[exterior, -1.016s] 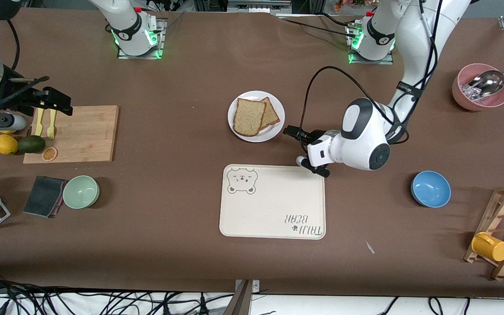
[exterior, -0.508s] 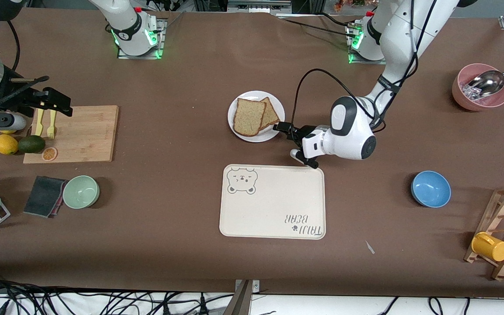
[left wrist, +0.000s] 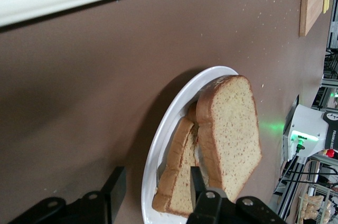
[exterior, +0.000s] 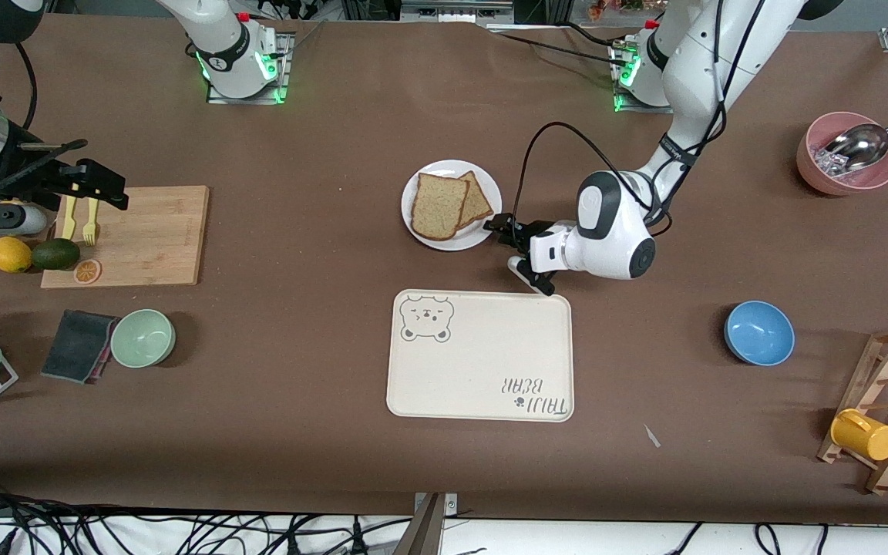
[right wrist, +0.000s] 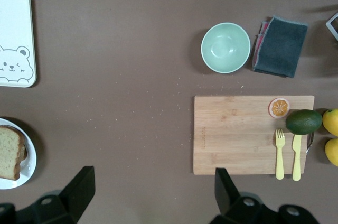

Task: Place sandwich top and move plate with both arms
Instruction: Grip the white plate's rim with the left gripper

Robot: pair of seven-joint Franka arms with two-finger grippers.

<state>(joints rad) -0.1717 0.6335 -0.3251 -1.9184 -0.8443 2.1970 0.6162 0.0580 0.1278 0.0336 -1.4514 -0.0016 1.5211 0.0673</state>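
Left gripper [exterior: 499, 228], centre frame, is straddling the plate [exterior: 428, 171] rim with part-open fingers, seemingly for a two-arm carry; the sandwich top [exterior: 438, 205] is lying stacked inside. Right gripper [exterior: 97, 186], upper left, is waiting open above the cutting board [exterior: 151, 239].

Counter [exterior: 321, 462]: brown matte covering, faint scattered crumbs or specks. Even overhead light, soft shadows under objects. Along the counter edge nearest the front camera: tangled black cables [exterior: 105, 532] on a pale floor, plus a metal bracket [exterior: 430, 524] at mid-edge. Aluminium framing [exterior: 452, 9] along the edge where the bases stand.
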